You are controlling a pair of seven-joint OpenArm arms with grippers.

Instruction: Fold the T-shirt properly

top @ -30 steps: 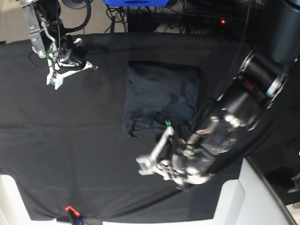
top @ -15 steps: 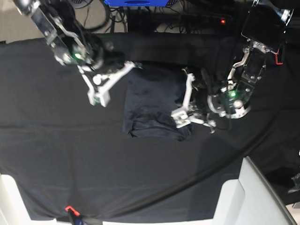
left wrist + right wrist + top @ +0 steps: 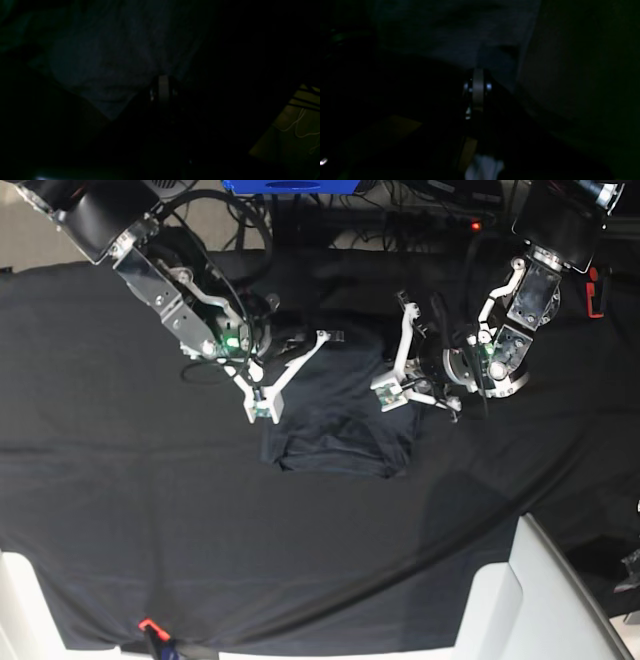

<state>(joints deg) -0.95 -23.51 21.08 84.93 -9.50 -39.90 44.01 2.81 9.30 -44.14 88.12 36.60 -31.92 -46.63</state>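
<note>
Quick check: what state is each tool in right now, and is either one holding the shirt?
Left tool: at the shirt's right edge; shut.
Right tool: at its left edge; shut too.

No text, label, brand, number or sign is readable in any view

Very dark frame, right gripper [image 3: 478, 75] finger edge-on at centre, tip against slate-grey T-shirt [image 3: 460, 30] fabric, black table cloth [image 3: 570, 75] to the right
</note>
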